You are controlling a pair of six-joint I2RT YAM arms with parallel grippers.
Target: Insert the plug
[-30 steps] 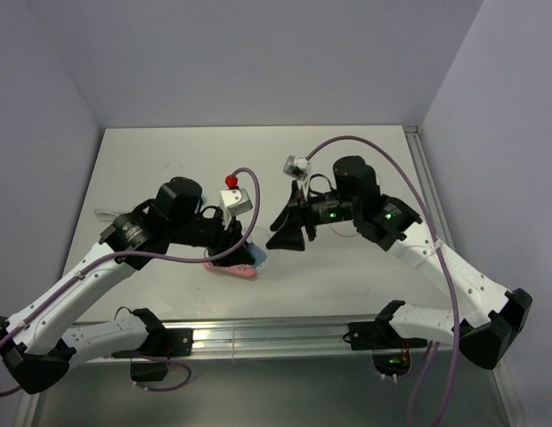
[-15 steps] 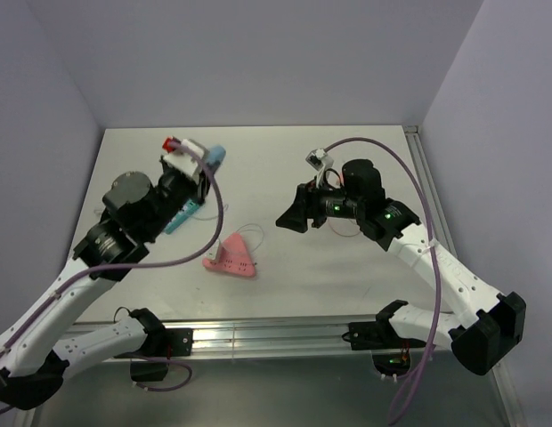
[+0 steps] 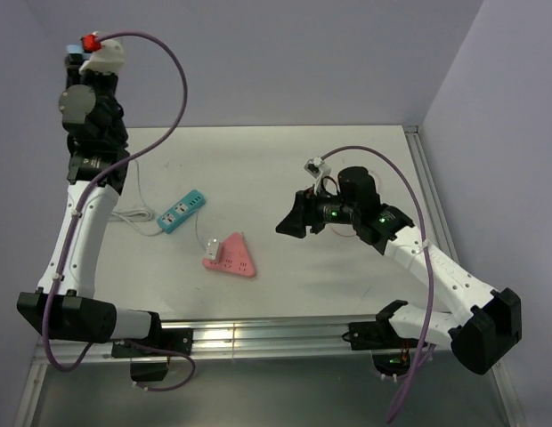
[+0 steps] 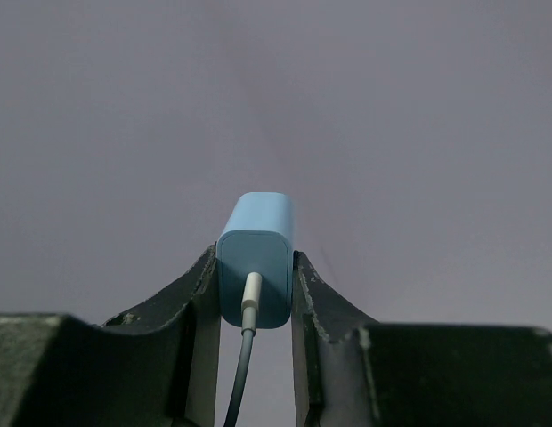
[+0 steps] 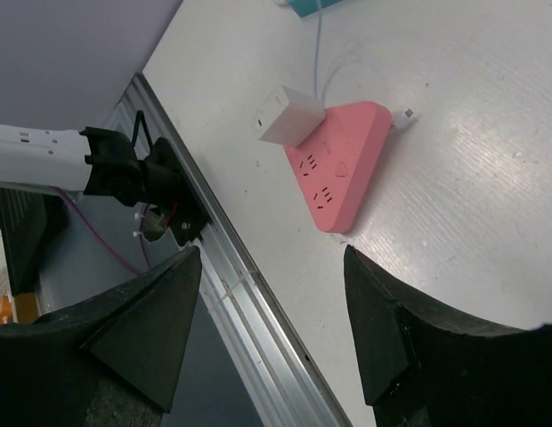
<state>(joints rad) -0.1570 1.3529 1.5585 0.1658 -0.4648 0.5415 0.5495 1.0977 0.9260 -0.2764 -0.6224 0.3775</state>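
One blue plug (image 4: 255, 238), a small hard-shelled charger block with a thin cable (image 4: 243, 356) leaving its rear face, sits clenched in the left hand (image 4: 255, 267), pinched on its two flat sides. It looks light and rigid. Its smooth plastic could twist in the grip if pushed off-axis, so those flat sides are the place to hold it, not the cable. The left arm stands nearly upright, with the hand high above the counter (image 3: 347, 160) and facing the back wall (image 3: 258, 62), well apart from both strips. On the counter lie a pink triangular strip (image 5: 343, 173), with a white plug (image 5: 289, 116) standing on one corner and free sockets beside it, and a blue strip (image 3: 182, 211) nearby. The right hand (image 5: 271, 267) hangs released, opened wide and holding nothing, well above the counter near the pink strip, placed, I judge, to steady it
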